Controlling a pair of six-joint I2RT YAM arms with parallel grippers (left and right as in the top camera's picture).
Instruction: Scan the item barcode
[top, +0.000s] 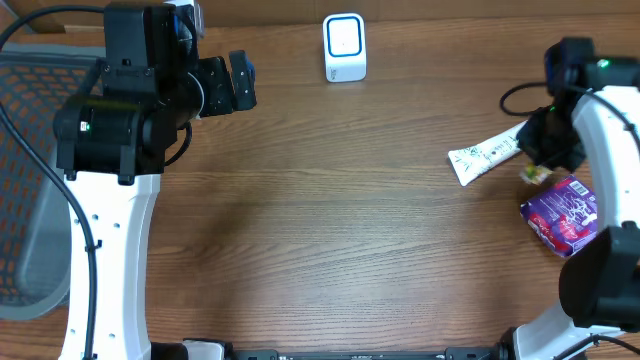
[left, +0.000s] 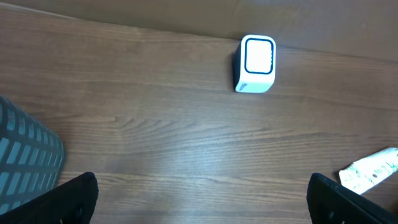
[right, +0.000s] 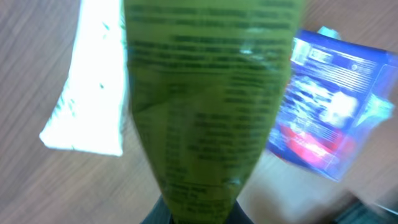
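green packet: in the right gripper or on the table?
Held. Right wrist view: green packet fills the frame, pinched in the shut right gripper, above the white tube and purple pouch.

Green packet (right: 208, 106) and white scanner (top: 345, 47)
The green packet is soft and shiny, with rows of tiny black print too blurry to read. It is held by one end near the right edge of the desk. The scanner is a small white box with a blue-rimmed window. It stands by the middle of the far edge, well apart from the packet.
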